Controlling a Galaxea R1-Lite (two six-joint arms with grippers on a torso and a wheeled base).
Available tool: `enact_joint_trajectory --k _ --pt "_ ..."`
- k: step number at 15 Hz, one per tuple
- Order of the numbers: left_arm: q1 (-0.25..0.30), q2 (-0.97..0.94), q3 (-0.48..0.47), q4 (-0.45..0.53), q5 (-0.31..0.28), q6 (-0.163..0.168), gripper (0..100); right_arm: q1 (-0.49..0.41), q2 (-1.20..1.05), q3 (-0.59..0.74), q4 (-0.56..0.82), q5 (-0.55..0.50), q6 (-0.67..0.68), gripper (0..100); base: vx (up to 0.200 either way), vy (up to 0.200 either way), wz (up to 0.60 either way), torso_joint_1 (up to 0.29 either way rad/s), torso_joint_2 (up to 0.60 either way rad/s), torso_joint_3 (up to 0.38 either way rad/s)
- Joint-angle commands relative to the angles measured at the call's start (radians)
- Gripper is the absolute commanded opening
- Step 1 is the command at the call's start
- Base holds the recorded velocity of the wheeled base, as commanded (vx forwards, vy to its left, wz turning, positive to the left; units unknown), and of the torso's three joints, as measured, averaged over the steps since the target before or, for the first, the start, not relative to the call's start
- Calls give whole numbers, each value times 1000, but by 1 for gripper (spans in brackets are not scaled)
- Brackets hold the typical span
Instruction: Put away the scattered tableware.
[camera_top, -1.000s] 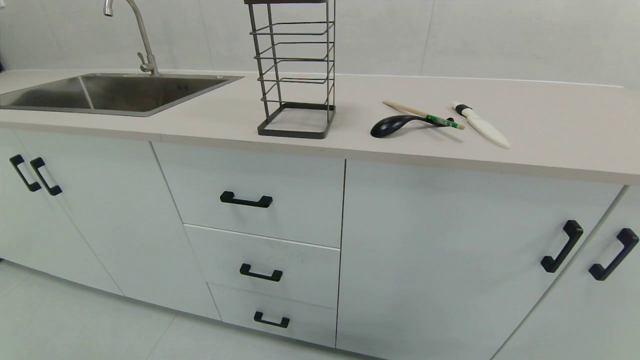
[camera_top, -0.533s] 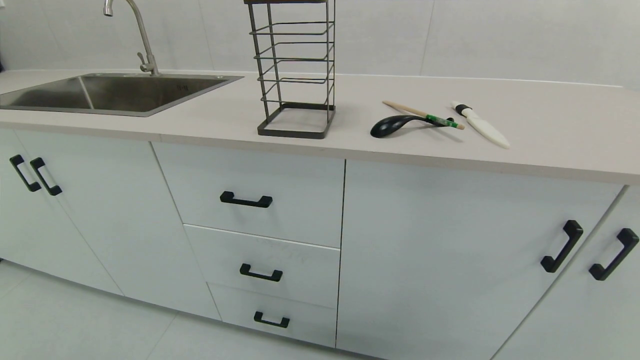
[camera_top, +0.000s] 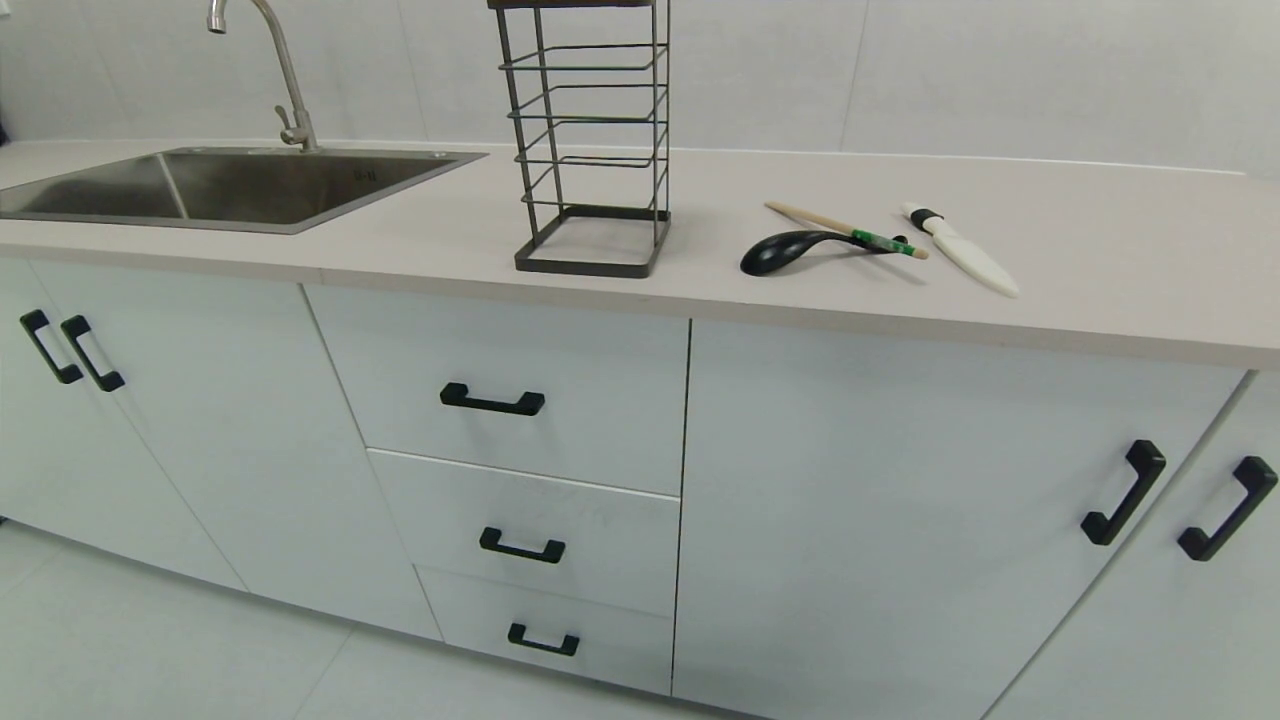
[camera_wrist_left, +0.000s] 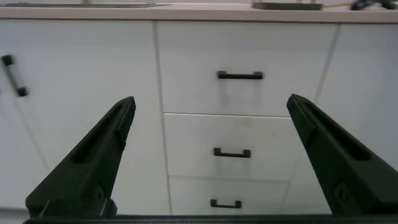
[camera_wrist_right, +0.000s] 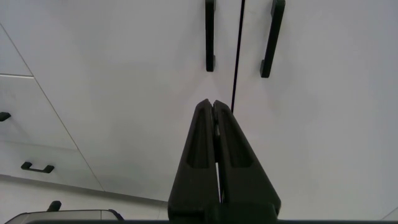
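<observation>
Stillness over the last second: black spoon (camera_top: 790, 250), wooden chopstick (camera_top: 845, 230) and white knife (camera_top: 960, 251) lie close together on the tabletop (camera_top: 1100, 250), untouched. My left gripper (camera_wrist_left: 211, 102) gapes wide, my right gripper (camera_wrist_right: 214, 109) is closed, both empty; putting away hasn't begun.

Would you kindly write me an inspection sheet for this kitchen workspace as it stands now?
Surface: pale countertop, dry as far as can be seen.
Job's things: black spoon, wooden chopstick touching the spoon's handle, white knife beside them, all lying on the countertop.
Clutter: nothing seen.
Hands: left hand open, facing the drawers; right hand shut, empty, facing the cabinet doors.
Cables: nothing seen.
Surroundings: empty wire rack standing upright on the countertop, sink with faucet to the robot's left, all drawers and doors closed.
</observation>
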Motion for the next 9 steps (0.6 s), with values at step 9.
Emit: enact_joint_trajectory --k 9 --pt "-22 465 -55 3 -233 562 100 0 2 0 1 0 -1 0 0 0 0 0 0 0"
